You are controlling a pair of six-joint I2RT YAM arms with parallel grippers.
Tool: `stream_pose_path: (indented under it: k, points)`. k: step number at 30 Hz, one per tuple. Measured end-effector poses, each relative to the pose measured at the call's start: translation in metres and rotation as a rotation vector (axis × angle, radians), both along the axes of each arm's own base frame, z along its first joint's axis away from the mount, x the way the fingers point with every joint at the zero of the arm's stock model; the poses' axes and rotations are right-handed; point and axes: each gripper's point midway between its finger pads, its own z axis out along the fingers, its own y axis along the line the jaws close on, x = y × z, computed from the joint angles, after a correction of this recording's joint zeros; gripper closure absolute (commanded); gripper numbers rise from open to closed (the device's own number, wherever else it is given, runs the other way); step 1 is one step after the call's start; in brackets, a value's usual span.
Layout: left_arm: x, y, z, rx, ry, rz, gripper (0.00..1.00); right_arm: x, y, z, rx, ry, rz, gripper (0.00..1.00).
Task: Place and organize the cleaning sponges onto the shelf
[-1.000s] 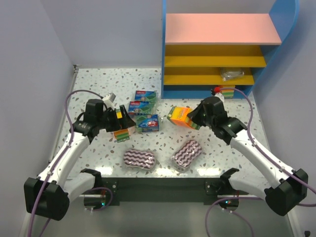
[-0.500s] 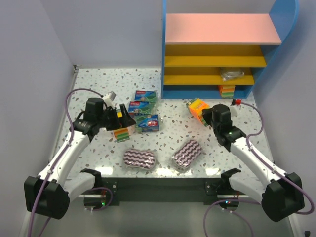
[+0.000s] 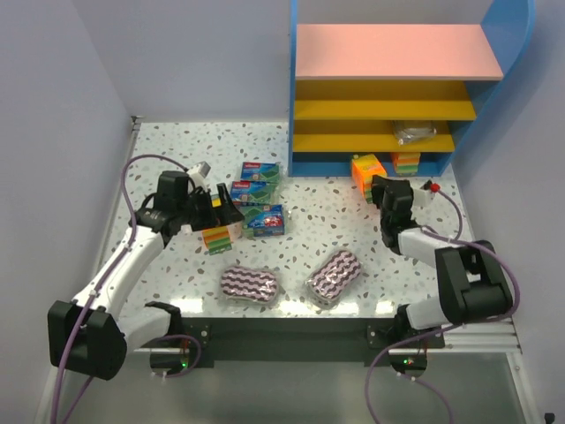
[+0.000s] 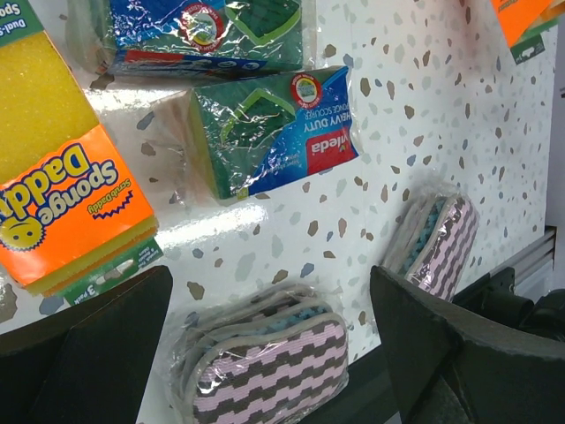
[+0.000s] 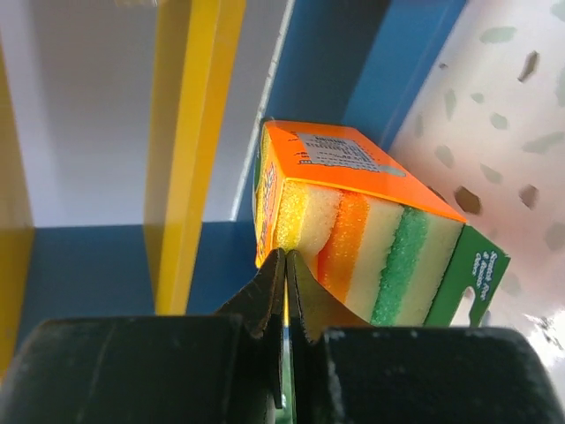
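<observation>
Two fingers of the right gripper (image 5: pixel 284 258) are pressed almost together, pinching the edge of a wrapped sponge pack (image 5: pixel 362 234). The pack has an orange label on top and yellow, orange, pale and green stripes on its end. It sits tilted at centre frame in the wrist view, just before the blue base of the shelf (image 5: pixel 375 53). The left gripper (image 3: pixel 226 212) gapes wide over the table (image 3: pixel 177 150), with a yellow pack (image 4: pixel 62 194) at left and purple-white pads (image 4: pixel 274 371) at lower centre.
</observation>
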Motion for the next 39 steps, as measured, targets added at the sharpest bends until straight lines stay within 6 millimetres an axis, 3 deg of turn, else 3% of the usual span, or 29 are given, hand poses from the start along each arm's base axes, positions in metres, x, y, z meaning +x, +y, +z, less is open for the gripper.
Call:
stream_pose_path:
  k: [3, 10, 21, 30, 39]
  points:
    - [0.002, 0.0, -0.006, 0.005, 0.022, 0.0, 0.0, 0.016, -0.007, -0.005, 0.042, -0.045, -0.024, 1.0]
    - [0.007, -0.001, -0.012, 0.007, 0.038, 0.003, 0.0, 0.055, -0.015, -0.038, 0.107, -0.056, -0.062, 1.0]
    - [0.025, -0.005, -0.008, -0.012, 0.022, 0.034, 0.0, 0.111, -0.016, -0.03, 0.174, -0.143, -0.097, 1.0]
    - [0.037, -0.007, -0.002, -0.023, 0.013, 0.046, 0.0, 0.133, -0.022, -0.03, 0.182, -0.141, -0.144, 1.0]
    - [0.039, -0.007, 0.0, -0.032, 0.016, 0.063, 0.0, 0.133, -0.029, -0.048, 0.153, -0.065, -0.188, 1.0]
